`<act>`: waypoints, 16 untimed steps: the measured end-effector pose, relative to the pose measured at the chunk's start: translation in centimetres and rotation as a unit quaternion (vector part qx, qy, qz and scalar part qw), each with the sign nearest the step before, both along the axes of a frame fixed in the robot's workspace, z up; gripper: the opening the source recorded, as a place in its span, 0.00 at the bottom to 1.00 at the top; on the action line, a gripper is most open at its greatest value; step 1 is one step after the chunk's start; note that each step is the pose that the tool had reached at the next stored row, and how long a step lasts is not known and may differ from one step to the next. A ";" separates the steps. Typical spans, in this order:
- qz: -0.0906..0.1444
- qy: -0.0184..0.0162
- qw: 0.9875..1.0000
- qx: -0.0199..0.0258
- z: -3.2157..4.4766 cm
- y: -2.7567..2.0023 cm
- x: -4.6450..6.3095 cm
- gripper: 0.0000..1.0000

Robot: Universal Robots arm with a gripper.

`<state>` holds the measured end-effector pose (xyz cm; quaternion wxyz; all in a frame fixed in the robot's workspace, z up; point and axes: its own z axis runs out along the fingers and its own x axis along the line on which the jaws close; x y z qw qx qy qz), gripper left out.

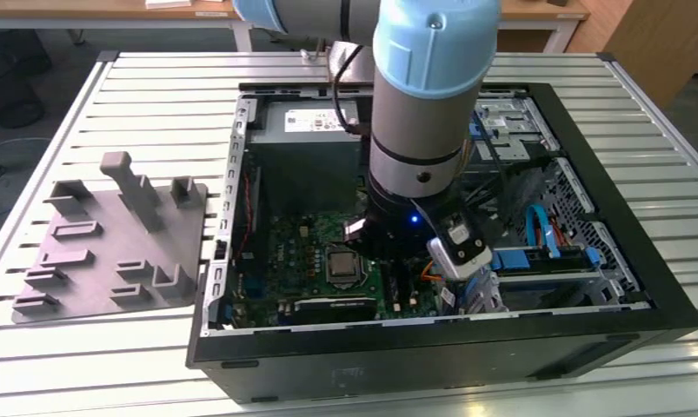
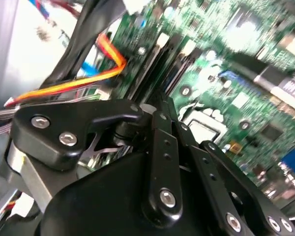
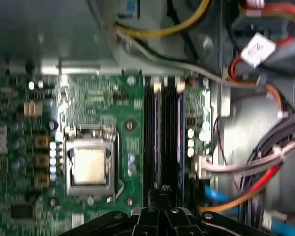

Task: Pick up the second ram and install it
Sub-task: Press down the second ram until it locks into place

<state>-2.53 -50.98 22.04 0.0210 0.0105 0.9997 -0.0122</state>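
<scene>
- gripper (image 3: 163,196) low over the motherboard (image 3: 93,98), fingertips drawn together at the long black slots (image 3: 163,147); can't tell if anything is pinched
- second ram: can't make it out, maybe already in the slots
- CPU socket (image 3: 90,166) just beside
- orange cable (image 2: 83,81)
- white label (image 3: 257,49), print unreadable
- grey fixture tray (image 1: 111,252) outside the PC case (image 1: 627,261)

Robotics lab or test workshop. Slatted aluminium worktable (image 1: 129,87) carries open desktop computer case (image 1: 627,261), side panel off, green motherboard (image 1: 296,261) exposed. Grey plastic fixture tray (image 1: 105,252) with upright posts sits beside case on exterior view's left. Light-blue industrial robot arm (image 1: 424,95) reaches into case. Wooden desks (image 1: 105,10) and floor cables (image 1: 7,148) behind table.
</scene>
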 end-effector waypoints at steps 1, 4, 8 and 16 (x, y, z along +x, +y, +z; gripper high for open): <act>0.000 0.000 1.000 -0.002 -0.01 -0.32 0.0 0.10; 0.000 0.000 1.000 -0.007 -0.12 -1.16 0.0 0.10; 0.000 0.001 1.000 -0.010 -0.47 -1.63 0.0 0.10; 0.001 0.001 1.000 -0.010 0.58 -1.63 0.0 0.10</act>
